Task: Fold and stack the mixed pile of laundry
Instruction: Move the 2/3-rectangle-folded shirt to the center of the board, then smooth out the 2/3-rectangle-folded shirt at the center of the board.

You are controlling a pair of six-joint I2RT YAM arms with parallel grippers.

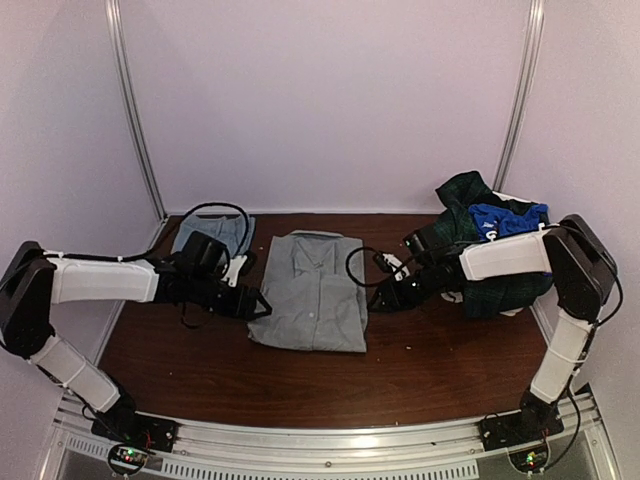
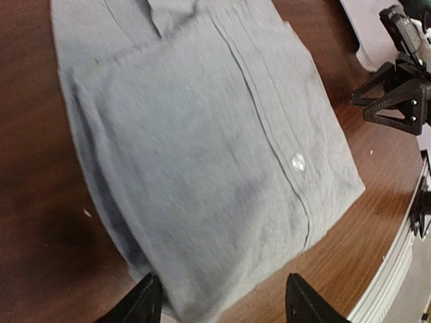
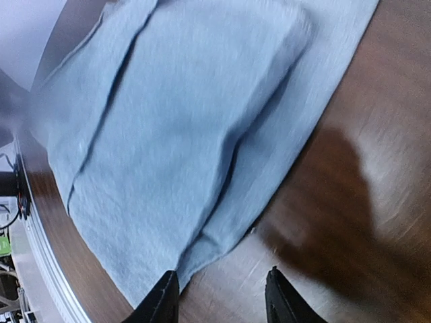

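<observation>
Fold step in hand on grey button-front cotton shirt (image 1: 312, 290), flat on dark wooden counter (image 1: 430, 365). Left end effector (image 2: 222, 303) and right end effector (image 3: 219, 299) both part open, gripping nothing, shirt edge at the fingertips. Rumpled plaid, blue and white laundry pile (image 1: 462, 197) behind the right one. Next, probably: pinch near corners, fold away. Bare counter alongside; aluminium rail (image 2: 390, 282) close.

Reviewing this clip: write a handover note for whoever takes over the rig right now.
Left gripper: open, at the left edge of the folded grey button-up shirt in the middle of the table.
Right gripper: open, at its right edge.
Rumpled plaid, blue and white laundry pile: back right.
Small folded blue-grey stack: back left.
Done: shirt looks folded.
Left: move it to the stack, then fold the pile.
</observation>
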